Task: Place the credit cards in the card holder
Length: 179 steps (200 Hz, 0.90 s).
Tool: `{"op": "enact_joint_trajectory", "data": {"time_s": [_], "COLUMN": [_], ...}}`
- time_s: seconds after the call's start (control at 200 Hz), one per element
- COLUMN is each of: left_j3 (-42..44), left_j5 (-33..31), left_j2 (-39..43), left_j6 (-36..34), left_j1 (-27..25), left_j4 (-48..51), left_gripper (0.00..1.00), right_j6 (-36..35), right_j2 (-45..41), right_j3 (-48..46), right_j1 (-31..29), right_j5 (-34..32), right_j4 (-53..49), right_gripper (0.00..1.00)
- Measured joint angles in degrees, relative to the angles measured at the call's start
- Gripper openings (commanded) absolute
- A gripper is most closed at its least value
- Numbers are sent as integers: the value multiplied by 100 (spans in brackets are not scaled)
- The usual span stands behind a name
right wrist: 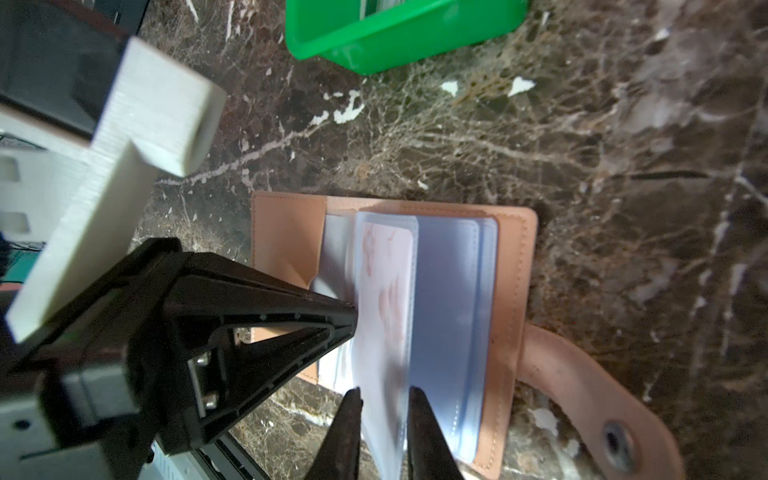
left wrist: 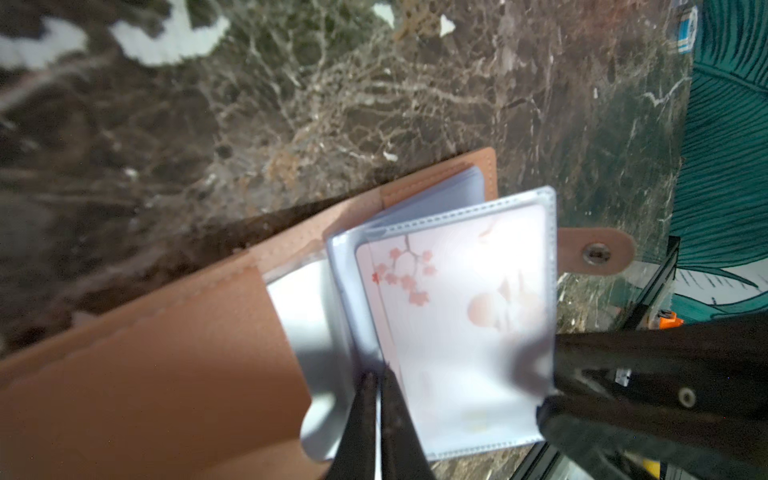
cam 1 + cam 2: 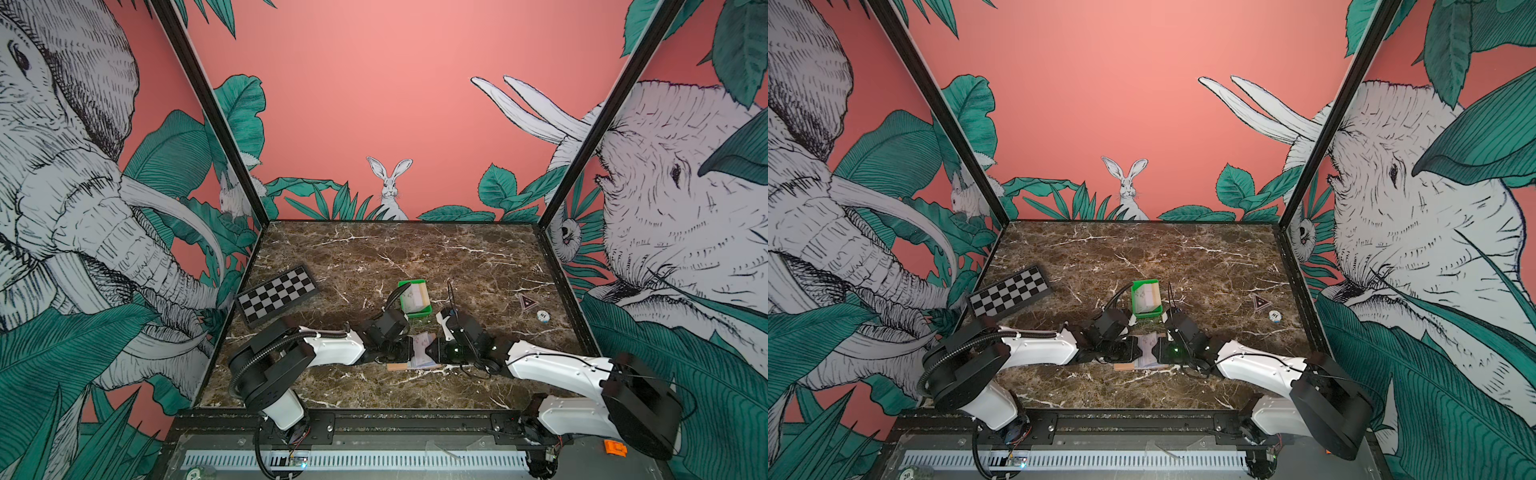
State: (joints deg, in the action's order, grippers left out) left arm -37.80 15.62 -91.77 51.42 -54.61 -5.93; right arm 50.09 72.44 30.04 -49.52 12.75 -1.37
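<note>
The open card holder (image 2: 166, 353) is lying by the middle of the counter's (image 3: 374, 257) front edge, the fully closed left gripper (image 2: 378, 382) pinching its clear sleeve (image 2: 343, 270), the right gripper (image 1: 384, 395) straddling the sleeved credit card (image 2: 453, 299) with near-closed jaws, grip unclear, a card probably best pushed squarely home.

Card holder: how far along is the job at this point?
Done: one blossom-print card sits in a clear sleeve of the open card holder. In hand: the left gripper is shut on a sleeve edge; the right gripper has fingers either side of the carded sleeve, grip unclear. To do: more cards stand in the green tray.
</note>
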Motion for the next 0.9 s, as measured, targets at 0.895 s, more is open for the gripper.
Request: {"op": "enact_joint_trajectory", "data": {"time_s": [0.895], "left_j3": [260], "left_j5": [-302], "left_j2": [1558], "left_j6": [-190], "left_j1": [348], "left_j4": [737], "left_gripper": [19], "right_j6": [-87], "right_j2": [684], "right_j3": [874], "right_j1": [-435], "right_j5": [-15], "right_j4": [-11], "right_gripper": [30]}}
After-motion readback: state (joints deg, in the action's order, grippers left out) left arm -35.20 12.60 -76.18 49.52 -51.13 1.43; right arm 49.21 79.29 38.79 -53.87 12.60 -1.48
